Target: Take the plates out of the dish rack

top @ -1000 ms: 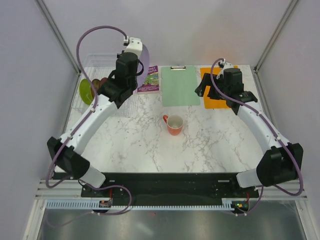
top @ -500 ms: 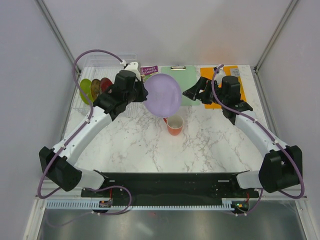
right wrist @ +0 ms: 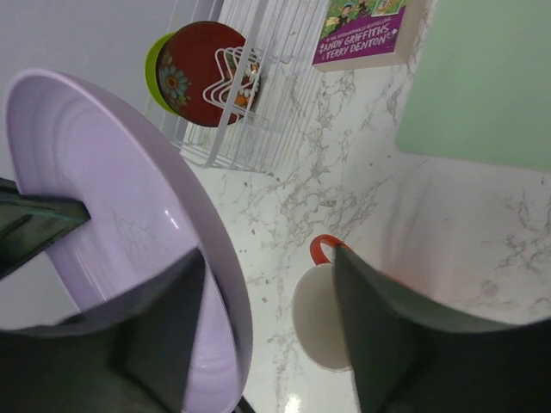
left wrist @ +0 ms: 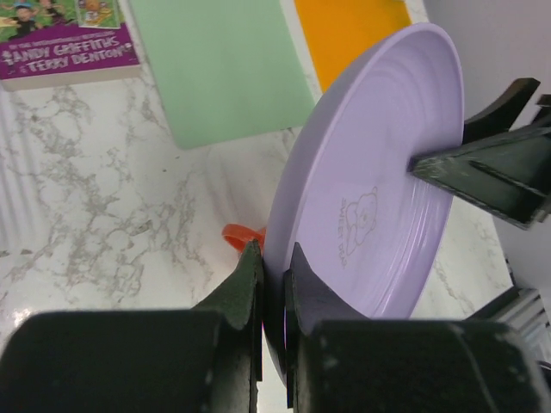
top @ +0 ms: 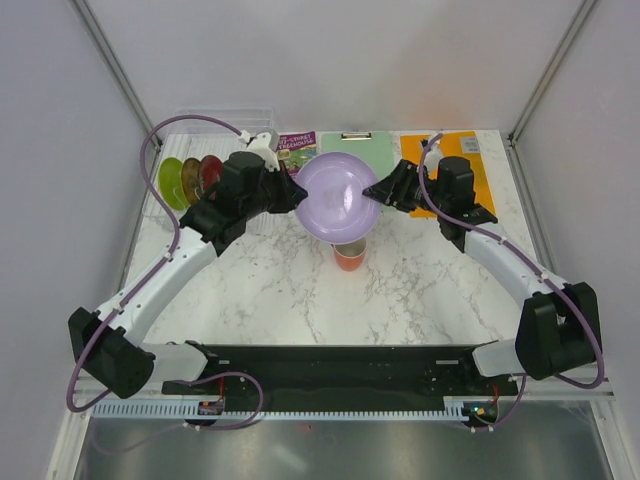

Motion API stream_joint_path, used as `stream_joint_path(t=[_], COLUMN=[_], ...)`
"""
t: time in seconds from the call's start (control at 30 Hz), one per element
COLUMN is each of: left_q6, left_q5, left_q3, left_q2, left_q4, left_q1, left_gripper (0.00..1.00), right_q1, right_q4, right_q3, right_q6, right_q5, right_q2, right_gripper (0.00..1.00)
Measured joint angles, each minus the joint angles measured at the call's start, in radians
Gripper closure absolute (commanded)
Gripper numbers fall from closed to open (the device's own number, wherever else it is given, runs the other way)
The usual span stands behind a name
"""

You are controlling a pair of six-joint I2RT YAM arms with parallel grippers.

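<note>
Overhead, the lavender plate (top: 338, 195) hangs clear of the desk (top: 420, 290), above the mug (top: 349, 255). At the left wrist, the left fingers (left wrist: 245, 284) are pinched tight on its thin rim. It looks stiff, glossy and smooth, probably light but slippery, so the rim is the hold. At the right wrist, the right fingers (right wrist: 387, 344) stand apart, straddling the far rim; beyond them a red plate (right wrist: 194, 82) stands in the white wire rack (right wrist: 250, 129).

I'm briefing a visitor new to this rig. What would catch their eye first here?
The large lavender plate, held in mid-air over the orange mug, centre of the top view. The left gripper clamps one rim; the right gripper straddles the opposite rim, jaws open. Three plates stand in the dish rack, far left.
</note>
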Motion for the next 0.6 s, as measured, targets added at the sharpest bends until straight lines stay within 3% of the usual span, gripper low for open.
stream_joint_path(t=[0.07,0.1,0.13,0.17,0.2,0.23,0.27,0.37,0.6], left_q6=[-0.006,-0.006,-0.006,-0.013,-0.024,-0.026,-0.024,-0.019,0.034], left_q5=[0.033,0.043,0.049,0.059,0.08,0.097,0.106,0.113,-0.113], left_q3=[-0.021,-0.034,-0.049,-0.063,-0.069,-0.072,-0.072,-0.073,-0.161], left_q2=[-0.008,-0.008,-0.008,-0.008,-0.008,-0.008,-0.008,-0.008,-0.084], left_q4=[0.034,0.05,0.064,0.073,0.087,0.107,0.116,0.128,0.072], left_q1=[0.0,0.0,0.002,0.008,0.017,0.019,0.017,0.004,0.001], left_gripper=[0.97,0.92,0.66,0.49,0.37,0.18,0.11,0.0,0.0], right_q1=[0.001,0.001,0.001,0.0,-0.005,-0.006,-0.006,-0.014,-0.175], right_q4=[0.027,0.05,0.073,0.084,0.092,0.089,0.085,0.0,-0.336], right_q3=[-0.011,-0.019,-0.024,-0.029,-0.039,-0.047,-0.051,-0.064,-0.005], right_q6=[0.024,0.038,0.049,0.036,0.026,0.043,0.046,0.028,-0.129], right_q5=[-0.027,-0.05,-0.072,-0.081,-0.092,-0.093,-0.092,-0.02,0.261], right_q2=[0.005,0.006,0.006,0.006,0.006,0.006,0.005,-0.047,-0.313], right_gripper=[0.82,1.0,1.0,1.0,1.0,1.0,1.0,1.0,1.0])
